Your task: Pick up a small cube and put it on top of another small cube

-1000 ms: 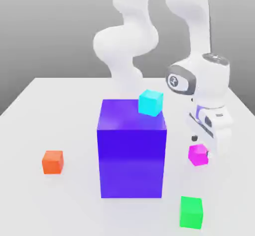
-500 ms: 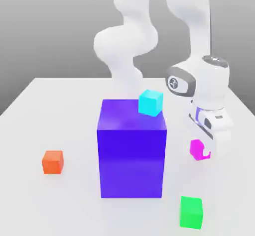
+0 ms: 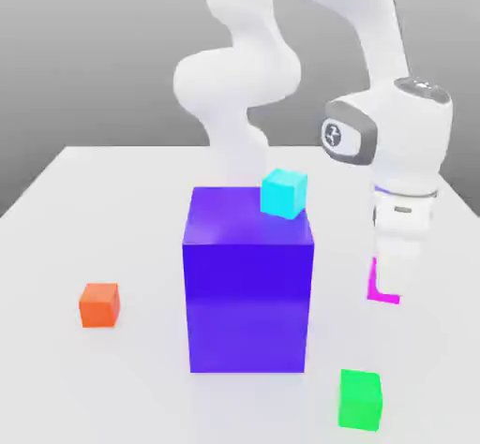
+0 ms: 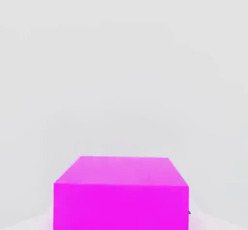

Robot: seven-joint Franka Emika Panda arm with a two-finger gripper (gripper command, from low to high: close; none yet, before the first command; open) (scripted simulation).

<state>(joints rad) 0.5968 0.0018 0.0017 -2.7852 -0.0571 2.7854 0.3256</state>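
The small cube (image 3: 373, 283) is magenta-pink and sits between the fingers of my gripper (image 3: 387, 281), which is shut on it. The hand covers most of the cube in the exterior view, leaving only one side and the lower edge visible. It hangs a little above the white table (image 3: 112, 208), to the exterior view's right of the big purple-blue block (image 3: 248, 288). In the hand view the small cube (image 4: 121, 195) shows close up, with pale table far beyond it.
A cyan cube (image 3: 283, 193) rests on the block's top near its back right corner. An orange cube (image 3: 99, 303) lies on the table at the exterior view's left. A green cube (image 3: 360, 398) lies near the front, below the gripper.
The gripper has shut on the magenta cube and raised it off the table. The hand has risen and turned, so it now hides more of the cube.
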